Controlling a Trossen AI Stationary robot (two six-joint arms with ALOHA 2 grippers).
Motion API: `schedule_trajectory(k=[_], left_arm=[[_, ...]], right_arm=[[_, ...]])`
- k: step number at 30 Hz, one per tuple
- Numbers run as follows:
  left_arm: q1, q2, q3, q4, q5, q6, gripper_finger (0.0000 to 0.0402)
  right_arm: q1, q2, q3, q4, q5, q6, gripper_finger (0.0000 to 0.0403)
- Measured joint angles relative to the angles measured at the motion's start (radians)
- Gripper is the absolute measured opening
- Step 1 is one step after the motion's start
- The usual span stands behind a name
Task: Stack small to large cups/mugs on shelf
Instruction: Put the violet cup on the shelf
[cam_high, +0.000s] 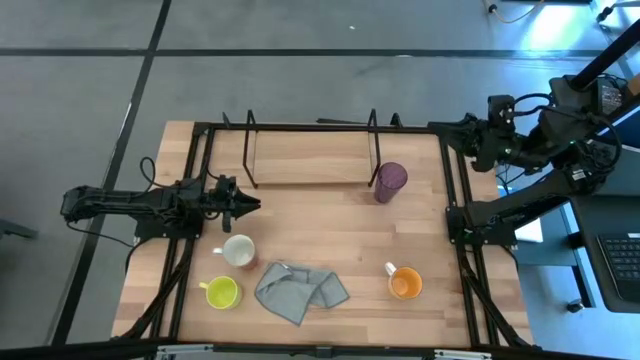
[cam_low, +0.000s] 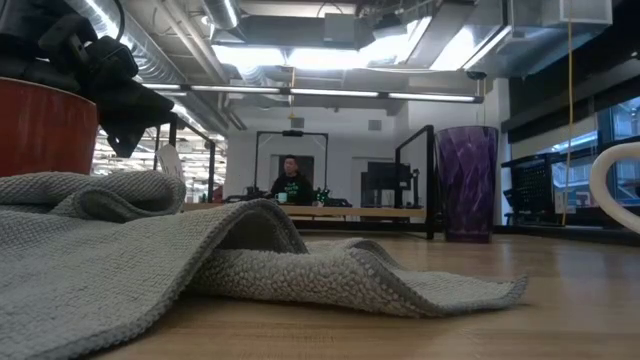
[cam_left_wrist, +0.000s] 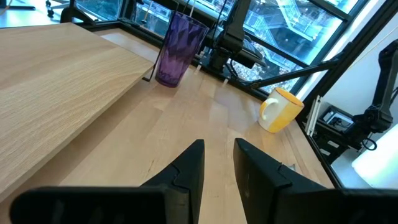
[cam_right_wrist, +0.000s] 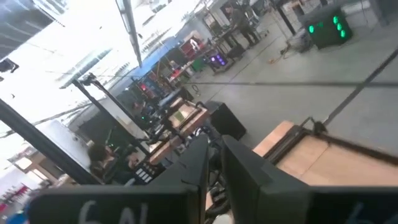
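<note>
The shelf (cam_high: 310, 158), a raised wooden board between black wire ends, stands at the table's far side. The purple tumbler (cam_high: 390, 182) stands upright on the table at the shelf's right end. A mug (cam_high: 238, 250) that is white from above and red-brown from the side (cam_low: 40, 130) stands near the left. The yellow-green mug (cam_high: 221, 292) stands at the near left. The orange mug (cam_high: 404, 283) with a white handle stands at the near right. My left gripper (cam_high: 248, 205) hovers just beyond the white mug, narrowly open and empty. My right gripper (cam_high: 468, 135) is slightly open and empty at the far right.
A crumpled grey cloth (cam_high: 300, 290) lies on the table between the yellow-green and orange mugs. Black frame rails (cam_high: 455, 230) run along the table's left, right and far sides. Bare wood lies in the table's middle (cam_high: 320, 225). A person (cam_low: 290, 182) sits far off in the room.
</note>
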Motion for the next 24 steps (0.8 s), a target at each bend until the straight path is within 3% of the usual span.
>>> schedule_trajectory(k=[12,17,24], left_arm=[[0.000,0.000,0.000,0.000,0.000,0.000,0.0080],[0.000,0.000,0.000,0.000,0.000,0.000,0.0080],[0.000,0.000,0.000,0.000,0.000,0.000,0.0080]], right_arm=[[-0.033,0.002,0.019,0.045,-0.037,0.049,0.0049],[-0.065,0.023,0.117,-0.210,0.009,0.126,0.0049],[-0.109,0.115,0.251,-0.783,0.076,0.368,0.0049]])
